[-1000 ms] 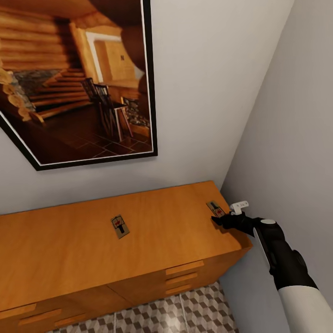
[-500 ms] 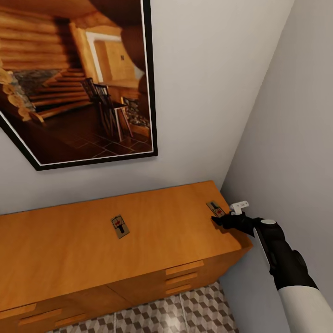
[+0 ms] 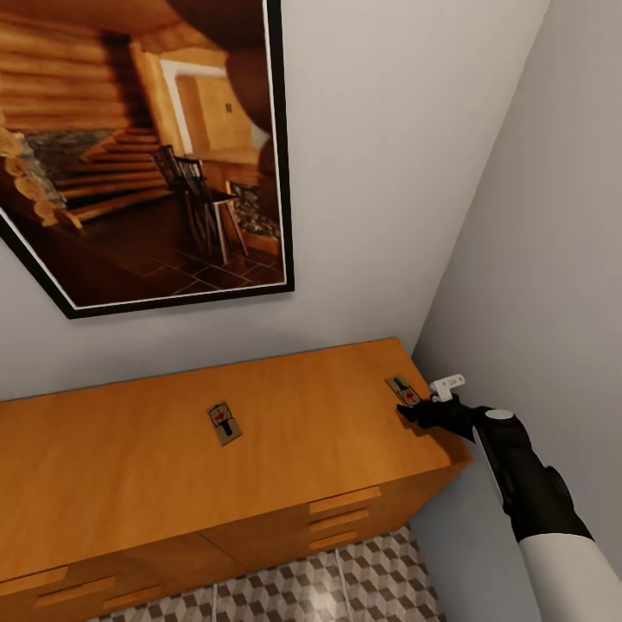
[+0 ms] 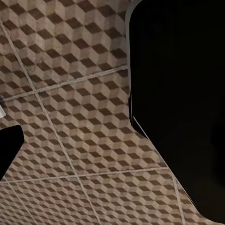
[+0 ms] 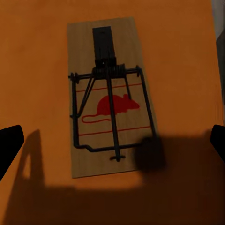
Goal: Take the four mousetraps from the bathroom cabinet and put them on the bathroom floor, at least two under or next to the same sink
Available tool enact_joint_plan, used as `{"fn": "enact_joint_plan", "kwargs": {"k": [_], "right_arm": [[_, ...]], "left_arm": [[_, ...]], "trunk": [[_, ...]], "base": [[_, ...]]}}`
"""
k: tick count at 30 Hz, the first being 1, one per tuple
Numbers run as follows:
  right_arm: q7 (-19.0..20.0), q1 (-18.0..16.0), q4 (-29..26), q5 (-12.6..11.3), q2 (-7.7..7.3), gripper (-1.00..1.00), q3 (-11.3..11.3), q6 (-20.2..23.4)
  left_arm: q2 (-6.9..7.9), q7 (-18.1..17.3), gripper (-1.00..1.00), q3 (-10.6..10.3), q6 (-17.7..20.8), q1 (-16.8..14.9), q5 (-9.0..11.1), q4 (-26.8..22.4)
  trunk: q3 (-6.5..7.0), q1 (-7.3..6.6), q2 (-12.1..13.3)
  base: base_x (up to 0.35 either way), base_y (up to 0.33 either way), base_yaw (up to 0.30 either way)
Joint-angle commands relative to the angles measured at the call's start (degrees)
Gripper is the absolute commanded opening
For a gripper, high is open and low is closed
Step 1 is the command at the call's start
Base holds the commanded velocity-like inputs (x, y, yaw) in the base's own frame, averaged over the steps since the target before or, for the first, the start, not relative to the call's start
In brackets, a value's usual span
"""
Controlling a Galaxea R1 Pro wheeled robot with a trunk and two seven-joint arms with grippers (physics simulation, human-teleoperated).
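Observation:
Two mousetraps lie flat on top of the orange wooden cabinet (image 3: 130, 484): one mousetrap (image 3: 224, 422) near the middle, the other mousetrap (image 3: 403, 390) by the right end. My right gripper (image 3: 411, 413) hovers at the near end of that right trap, open; in the right wrist view the trap (image 5: 110, 96) with its red mouse mark lies flat between the spread fingertips of the gripper (image 5: 112, 145), untouched. My left gripper (image 4: 112, 154) hangs over the cube-patterned bathroom floor (image 4: 70, 93) with one fingertip (image 4: 8, 150) at the frame's edge. The sink is out of view.
The cabinet's right end stands close to the grey side wall (image 3: 536, 259). A large framed picture (image 3: 138, 155) hangs on the wall behind. Drawer fronts (image 3: 345, 518) face the tiled floor (image 3: 345, 579). A large black shape (image 4: 183, 93) blocks part of the left wrist view.

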Motion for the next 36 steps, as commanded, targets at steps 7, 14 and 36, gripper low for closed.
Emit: {"fn": "enact_joint_plan", "kwargs": {"k": [7,14,36], "right_arm": [[0.47,-0.03,-0.08,1.24,0.14,1.0,-0.04,-0.78],[0.45,-0.04,-0.08,1.35,0.2,1.0,0.06,-0.94],[0.45,-0.03,0.22,1.29,0.22,1.0,0.01,-1.21]], "left_arm": [[-0.02,0.39,1.0,-0.17,-0.35,-0.05,-0.42,0.28],[-0.02,0.39,1.0,-0.17,-0.35,0.02,-0.42,0.28],[-0.02,0.39,1.0,-0.17,-0.35,0.13,-0.39,0.28]], "trunk": [[-0.1,0.03,-0.11],[-0.1,0.03,-0.11],[-0.1,0.03,-0.11]], "base": [[0.0,0.0,0.0],[0.0,0.0,0.0],[0.0,0.0,0.0]]}}
